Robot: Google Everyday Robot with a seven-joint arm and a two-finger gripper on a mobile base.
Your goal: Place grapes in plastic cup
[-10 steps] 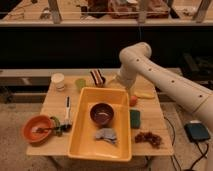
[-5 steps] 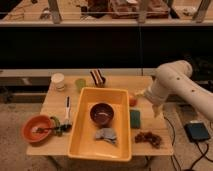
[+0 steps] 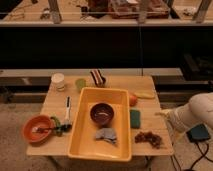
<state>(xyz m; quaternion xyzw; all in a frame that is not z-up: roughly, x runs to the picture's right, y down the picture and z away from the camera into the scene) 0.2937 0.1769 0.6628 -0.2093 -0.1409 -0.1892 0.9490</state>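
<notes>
**A:** Swung right round, that arm. A second ago it was stretched over the back of the table, now it's pulled in at the right edge. And the grapes (image 3: 148, 138) haven't budged.

**B:** Where are they, exactly?

**A:** Front right corner of the table (image 3: 125, 82), just right of the bin (image 3: 75, 131), with the sponge (image 3: 135, 118) close behind them. A dark, lumpy little bunch, lying flat.

**B:** And the gripper?

**A:** The gripper (image 3: 165, 115) hangs at the table's right side, near the grapes but not touching them. Its fingers are spread wide with nothing in them.

**B:** So it's lining up for the pick.

**A:** I'd say so. Nothing's lifted yet, so the job has barely begun.

**B:** What does it need to get right?

**A:** Come down over the middle of the bunch, fingers straddling the fattest part, and close gently. Grapes are soft and lumpy, so I'd expect them to roll or squash if they're pinched at one end. It should keep clear of the sponge too.

**B:** Then the cup?

**A:** The cup (image 3: 80, 84) is well apart, back left, beside the white cup (image 3: 59, 81). Those two are easy to mix up, and it wants the greenish one. The carry goes right across the bin, so it should lift high first. That cup has a small mouth, too. It should centre the bunch over it before letting go, or the cup could tip or the grapes could spill over the rim.
</notes>
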